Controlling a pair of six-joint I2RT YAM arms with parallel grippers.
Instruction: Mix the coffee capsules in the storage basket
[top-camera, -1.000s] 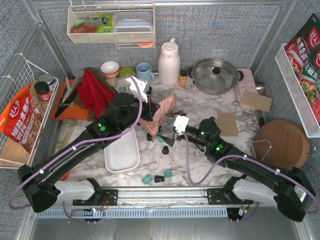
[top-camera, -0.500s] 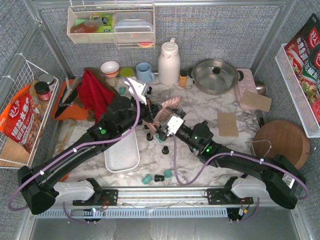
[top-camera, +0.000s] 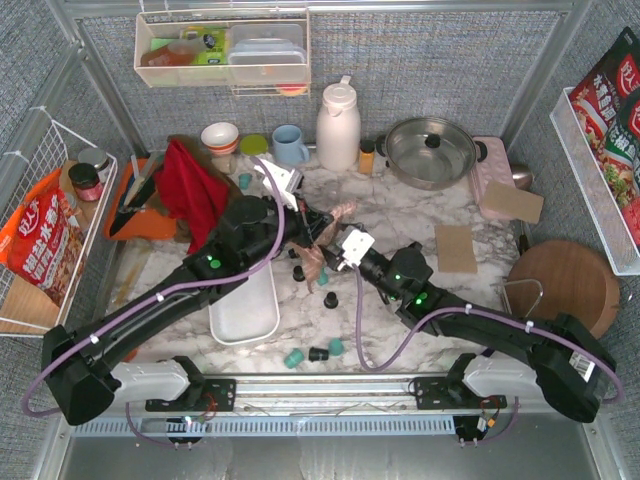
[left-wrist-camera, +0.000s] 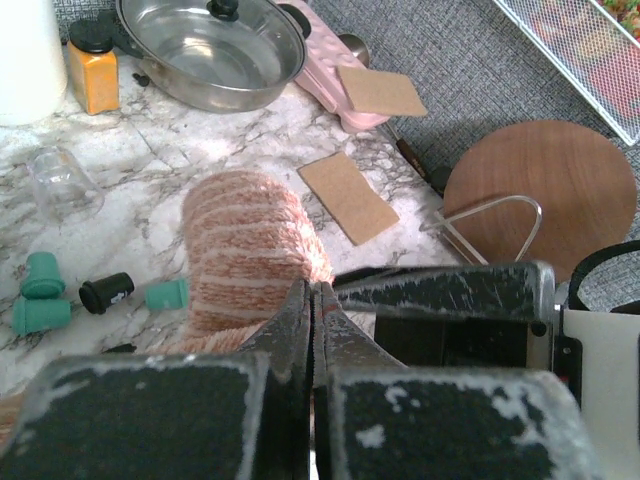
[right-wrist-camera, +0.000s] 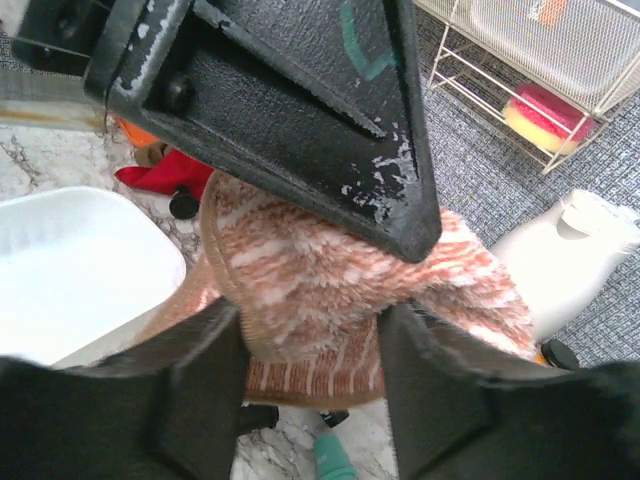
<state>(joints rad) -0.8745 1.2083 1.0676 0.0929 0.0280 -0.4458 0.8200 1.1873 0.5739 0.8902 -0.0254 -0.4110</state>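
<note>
Pinching a fuzzy striped towel (left-wrist-camera: 245, 250) in the left claw (left-wrist-camera: 313, 300), jaws pressed flat together on the cloth. Holding the right claw (right-wrist-camera: 310, 318) half open, one finger on each side of the same towel. Hard to say whether squeezing it or just sitting around it.

Seen from above: both claws nose to nose over the middle of the table (top-camera: 410, 215). From there, look to 7 o'clock for the white basket (top-camera: 243, 310). Sits very near, tucked right beside the left arm. Stretches long from 12 o'clock to 6 o'clock. Looks bare inside, with no pods to see.

Look to 6 o'clock for the coffee pods (top-camera: 293, 358). Lying loose on the table, not in the basket. A few black ones just below the claws. Three more, green and black, farther down near the front edge. One green one alone at 10 o'clock, by the red cloth (top-camera: 190, 185). More green and black ones beside the towel in the left wrist view.

Best guess: put the towel down first, then fetch pods and carry them toward 7 o'clock. Shorter reach to the basket for the left arm. About the same reach to the nearest pods for both.
</note>
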